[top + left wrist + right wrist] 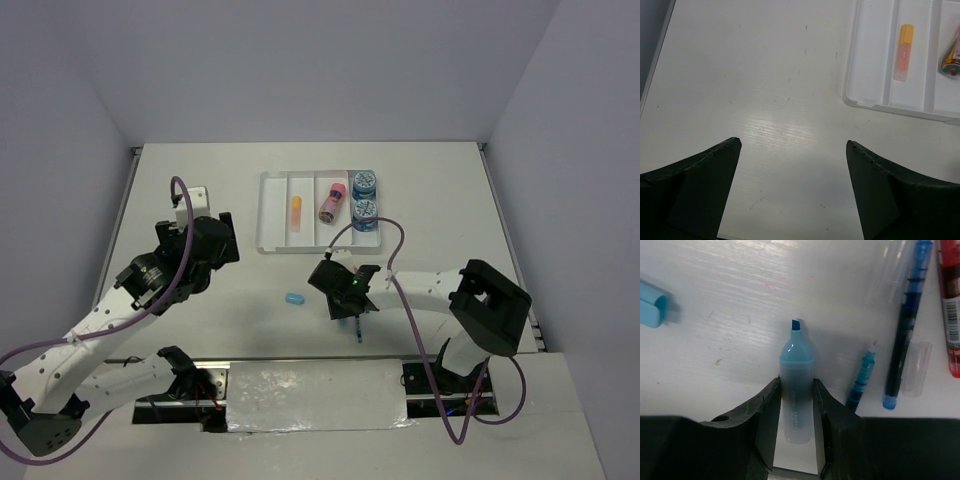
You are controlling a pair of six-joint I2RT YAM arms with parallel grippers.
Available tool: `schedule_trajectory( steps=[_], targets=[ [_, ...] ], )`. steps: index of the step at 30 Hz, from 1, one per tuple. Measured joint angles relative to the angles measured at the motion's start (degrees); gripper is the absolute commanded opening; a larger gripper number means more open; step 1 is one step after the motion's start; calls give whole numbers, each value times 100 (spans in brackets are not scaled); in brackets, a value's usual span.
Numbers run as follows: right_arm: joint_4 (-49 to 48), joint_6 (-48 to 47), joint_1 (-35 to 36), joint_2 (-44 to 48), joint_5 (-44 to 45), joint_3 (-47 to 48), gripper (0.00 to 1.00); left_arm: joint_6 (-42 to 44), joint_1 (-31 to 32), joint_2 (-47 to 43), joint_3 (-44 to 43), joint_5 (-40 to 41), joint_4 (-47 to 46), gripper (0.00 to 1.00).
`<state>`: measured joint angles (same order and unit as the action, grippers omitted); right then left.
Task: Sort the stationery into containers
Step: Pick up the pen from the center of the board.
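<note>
Right end effector pinches a light-blue highlighter, plain in its wrist view only; left end effector gapes empty. Tray holds orange highlighter, pink cylinder, two blue rolls.

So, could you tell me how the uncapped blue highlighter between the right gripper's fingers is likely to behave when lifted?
The highlighter looks like rigid plastic, so it should stay stiff and feel light. Its smooth, translucent barrel might slip in the right gripper. Gripped on its rear half, the bare tip could dip and mark whatever it touches.
</note>
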<state>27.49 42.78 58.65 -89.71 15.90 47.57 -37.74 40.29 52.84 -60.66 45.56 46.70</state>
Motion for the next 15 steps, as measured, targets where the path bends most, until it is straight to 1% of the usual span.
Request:
schedule_trajectory(
  steps=[1, 4, 7, 8, 10, 12, 15],
  targets=[
    [0, 0, 26, -50, 2, 48, 32, -4, 0, 24, 0, -24, -2, 99],
    [-66, -22, 83, -179, -20, 175, 18, -103, -7, 166, -26, -149, 35, 99],
    [-315, -48, 101, -190, -173, 166, 11, -363, -26, 334, -52, -396, 35, 99],
    [-435, -55, 101, -157, -240, 122, 0, -503, -31, 380, -46, -481, 31, 99],
    [-608, -70, 101, 2, -367, -9, 0, -876, -31, 450, 22, -662, -35, 99],
    [-614, -87, 68, 372, -389, -157, 0, -1285, -33, 531, 212, -872, -164, 99],
    [-507, -155, -96, 1381, -376, -369, 0, -1991, 22, 702, 662, -1169, -396, 99]
  ],
)
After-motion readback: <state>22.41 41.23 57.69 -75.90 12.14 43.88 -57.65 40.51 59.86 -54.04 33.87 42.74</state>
